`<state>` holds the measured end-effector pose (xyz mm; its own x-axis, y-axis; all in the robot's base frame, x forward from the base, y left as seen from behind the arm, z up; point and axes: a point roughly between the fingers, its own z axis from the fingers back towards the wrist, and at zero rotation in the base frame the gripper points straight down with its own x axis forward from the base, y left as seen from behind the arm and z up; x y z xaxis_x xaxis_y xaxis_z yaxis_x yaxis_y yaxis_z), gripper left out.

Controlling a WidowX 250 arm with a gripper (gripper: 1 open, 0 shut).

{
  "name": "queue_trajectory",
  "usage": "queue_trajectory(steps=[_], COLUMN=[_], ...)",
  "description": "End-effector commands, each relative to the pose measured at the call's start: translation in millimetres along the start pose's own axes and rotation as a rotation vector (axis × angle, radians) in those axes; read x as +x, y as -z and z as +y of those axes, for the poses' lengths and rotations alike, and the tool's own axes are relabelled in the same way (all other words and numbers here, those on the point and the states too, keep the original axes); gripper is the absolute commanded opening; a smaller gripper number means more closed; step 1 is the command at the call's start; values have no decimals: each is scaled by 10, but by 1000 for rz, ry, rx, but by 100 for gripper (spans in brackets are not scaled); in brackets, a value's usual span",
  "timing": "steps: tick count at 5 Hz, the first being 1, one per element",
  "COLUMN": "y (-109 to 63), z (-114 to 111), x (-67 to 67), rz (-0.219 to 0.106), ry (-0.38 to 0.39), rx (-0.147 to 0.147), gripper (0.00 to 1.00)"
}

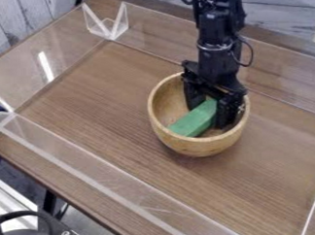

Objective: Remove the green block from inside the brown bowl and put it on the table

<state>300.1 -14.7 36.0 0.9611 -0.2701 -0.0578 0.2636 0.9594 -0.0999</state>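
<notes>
The green block lies tilted inside the brown bowl, which sits right of centre on the table. My gripper hangs straight down from the black arm and reaches into the bowl. Its jaws stand open, one finger on each side of the block's upper end. The far end of the block is hidden behind the fingers. I cannot tell whether they touch the block.
Low clear acrylic walls edge the tabletop, with a folded clear corner piece at the back left. Bare wood lies left of and in front of the bowl. The table's right edge runs well clear of the bowl.
</notes>
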Motion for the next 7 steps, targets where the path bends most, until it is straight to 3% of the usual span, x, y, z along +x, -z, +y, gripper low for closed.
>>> queue_trajectory(steps=[1,7], y=[-184,-128], z=[48,123], x=[121,180], rz=[-72,-82], ry=[8,16], rx=[6,-23], gripper=[100,100])
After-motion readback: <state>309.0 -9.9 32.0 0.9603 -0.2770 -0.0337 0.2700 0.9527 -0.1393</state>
